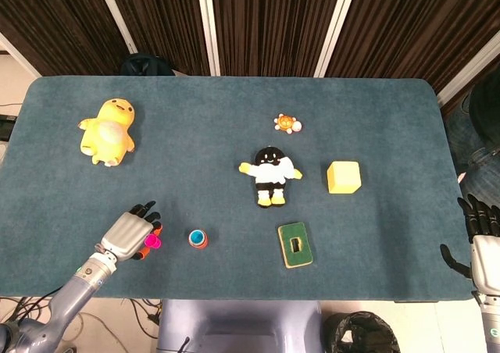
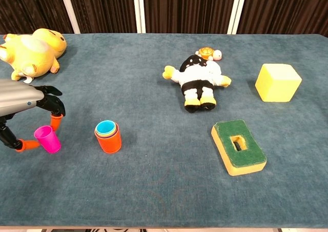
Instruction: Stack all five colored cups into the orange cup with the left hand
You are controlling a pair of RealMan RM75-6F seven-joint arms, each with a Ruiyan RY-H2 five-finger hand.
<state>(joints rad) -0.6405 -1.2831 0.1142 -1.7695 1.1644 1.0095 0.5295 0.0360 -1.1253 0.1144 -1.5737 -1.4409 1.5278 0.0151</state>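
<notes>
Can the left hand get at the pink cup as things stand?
Probably yes: the left hand is open around the upright pink cup, fingers on either side, nothing between them; the orange cup stands clear.

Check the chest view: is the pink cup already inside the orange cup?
No, the pink cup stands on the table beside the orange cup.

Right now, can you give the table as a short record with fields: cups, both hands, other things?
stack: orange cup near the front left, smaller cups nested inside, blue one on top
loose cup: pink cup, upright, left of the stack
left hand: open, fingers around the pink cup, no grip seen yet
right hand: at the table's right edge, holding nothing
other things: yellow plush, black plush, yellow block, sponge
</notes>
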